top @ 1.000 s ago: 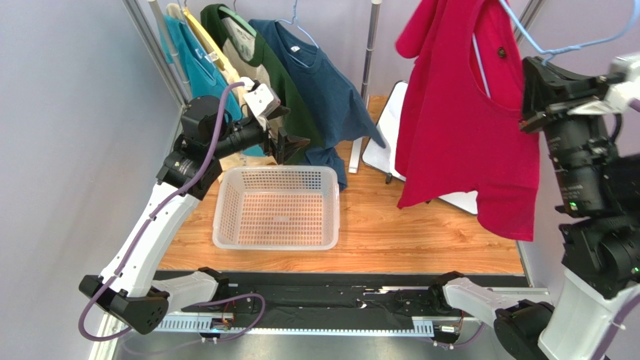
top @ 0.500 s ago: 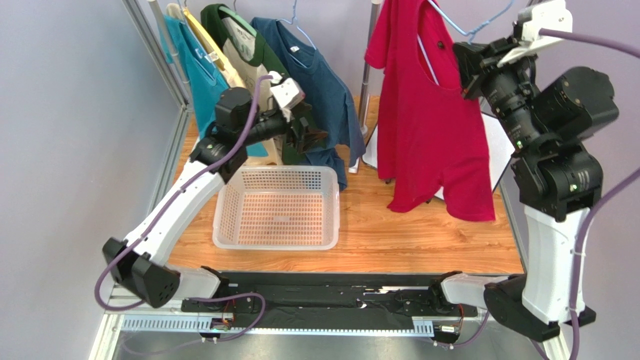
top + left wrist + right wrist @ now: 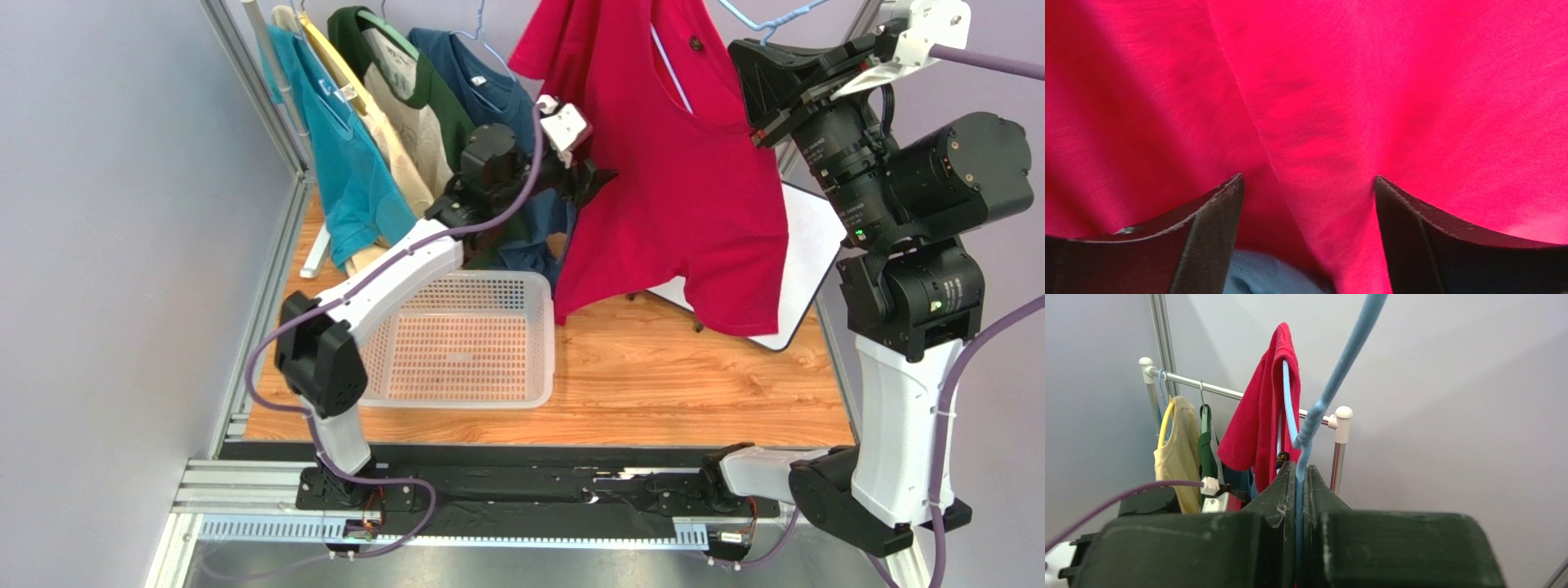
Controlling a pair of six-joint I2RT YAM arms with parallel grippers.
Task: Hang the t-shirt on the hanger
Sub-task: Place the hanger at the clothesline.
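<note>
The red t-shirt (image 3: 687, 159) hangs on the light-blue wire hanger (image 3: 763, 17), high at the back right next to the rack. My right gripper (image 3: 751, 76) is shut on the hanger's wire (image 3: 1333, 380) just below the hook, and the t-shirt (image 3: 1260, 416) drapes beyond it. My left gripper (image 3: 597, 181) reaches up against the t-shirt's left edge. In the left wrist view its jaws (image 3: 1309, 179) stand open, with a hanging fold of red cloth (image 3: 1321, 122) between the fingers, apart from both pads. A bit of blue cloth shows below.
A white slotted basket (image 3: 368, 368) sits on the wooden table in the middle. Teal, yellow, green-and-cream and navy shirts (image 3: 509, 110) hang on the rack bar (image 3: 1229, 392) at the back left. A white board (image 3: 810, 239) leans behind the red t-shirt.
My right arm has carried the hanger and t-shirt leftward toward the rack. My left arm has swung right from above the basket to the t-shirt's left edge, and its jaws have narrowed a little.
</note>
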